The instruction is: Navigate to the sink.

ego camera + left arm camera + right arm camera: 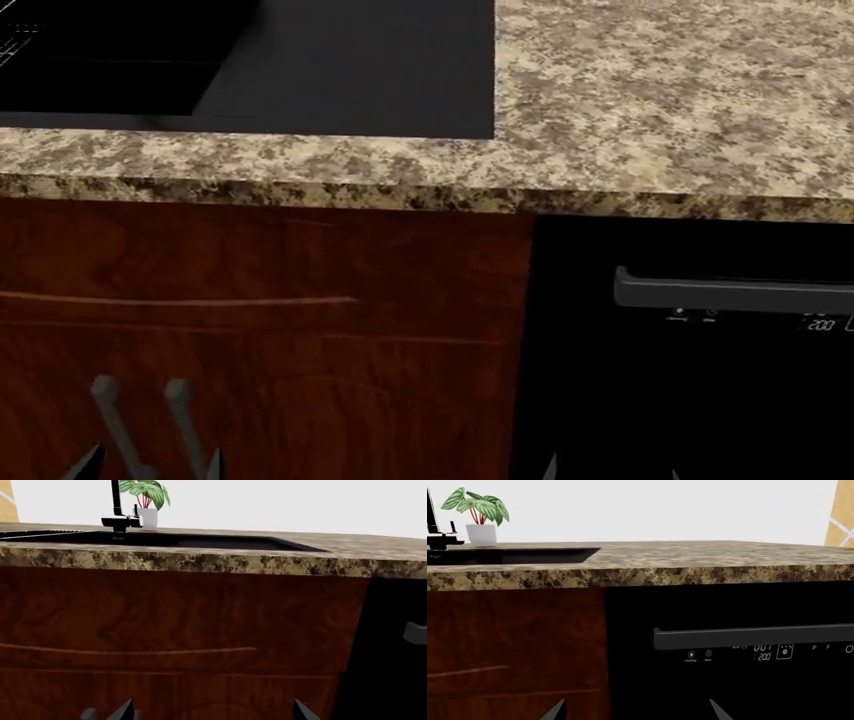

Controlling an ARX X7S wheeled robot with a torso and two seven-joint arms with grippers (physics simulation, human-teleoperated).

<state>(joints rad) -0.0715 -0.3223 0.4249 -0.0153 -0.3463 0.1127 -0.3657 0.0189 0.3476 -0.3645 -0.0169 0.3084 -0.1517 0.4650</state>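
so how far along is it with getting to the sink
Mostly done: the robot is up against the counter, with the sink at the head view's upper left. In hand: lining up, since the dishwasher fills the view's right. Left: probably a small shift toward its left to centre on the basin.

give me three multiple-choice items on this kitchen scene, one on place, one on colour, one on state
1. Where is the black dishwasher front relative to the matte-black recessed sink in the head view?
A. lower right
B. lower left
C. directly above

2. What colour is the pot of the leafy green plant?
A. red
B. white
C. black

3. How does the reddish-brown wooden cabinet front under the speckled granite countertop stand?
A. pulled open
C. missing
B. closed

Answers: 1 A, the dishwasher front sits under the counter to the sink's right. 2 B, the right wrist view shows a white pot. 3 B, the cabinet front lies flush below the counter edge.
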